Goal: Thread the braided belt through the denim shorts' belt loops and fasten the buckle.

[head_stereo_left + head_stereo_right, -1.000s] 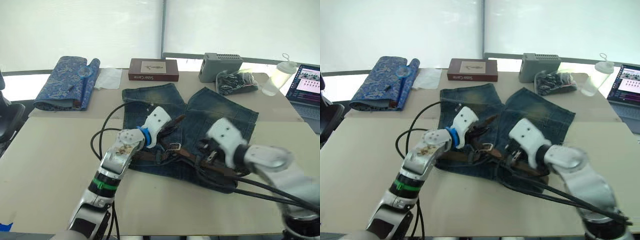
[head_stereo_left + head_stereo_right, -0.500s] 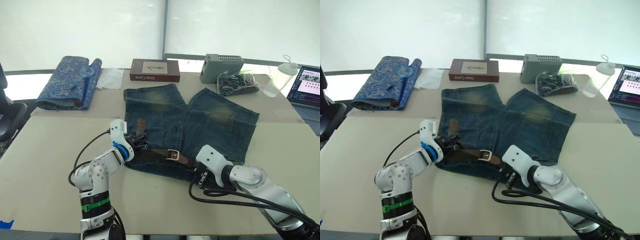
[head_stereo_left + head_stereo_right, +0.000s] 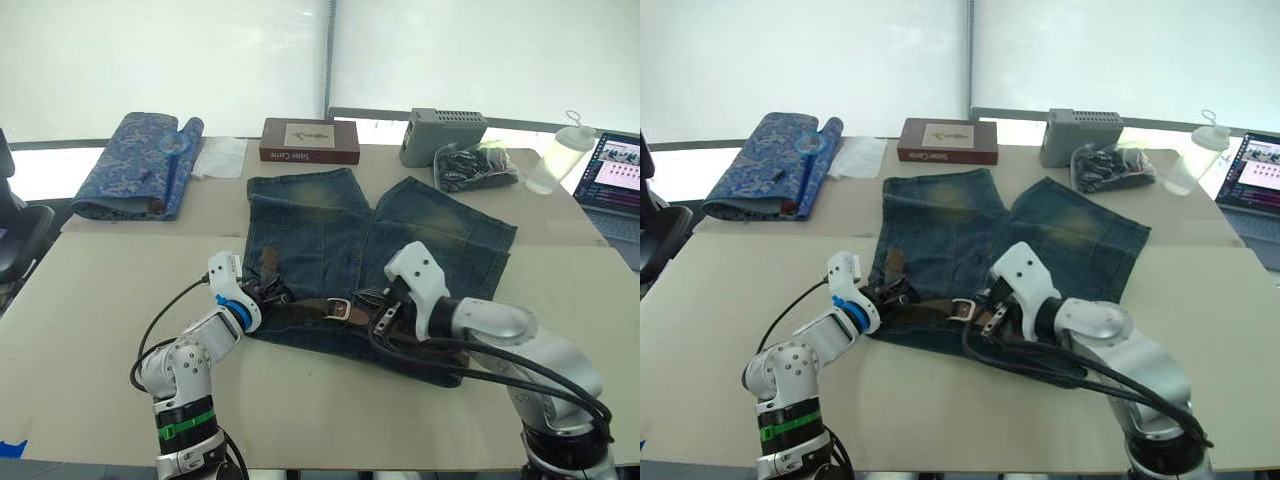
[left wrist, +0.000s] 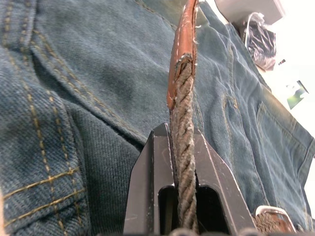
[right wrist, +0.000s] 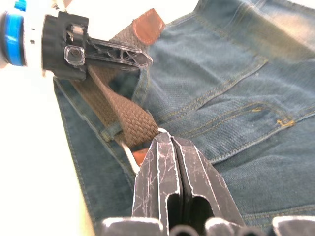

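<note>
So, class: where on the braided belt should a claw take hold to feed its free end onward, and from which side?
Grip the braided belt just behind its leather tip, edge-on across the narrow width, as the left claw does now. The strap is flat and floppy, so a hold close to the stiff tip steers it best. Come from the robot's left, along the denim shorts waistband.

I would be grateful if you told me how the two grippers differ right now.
The left gripper is shut on the braided belt near its leather tip; the right gripper is shut on nothing, its tips by the buckle. Both sit at the denim shorts' waistband.
</note>
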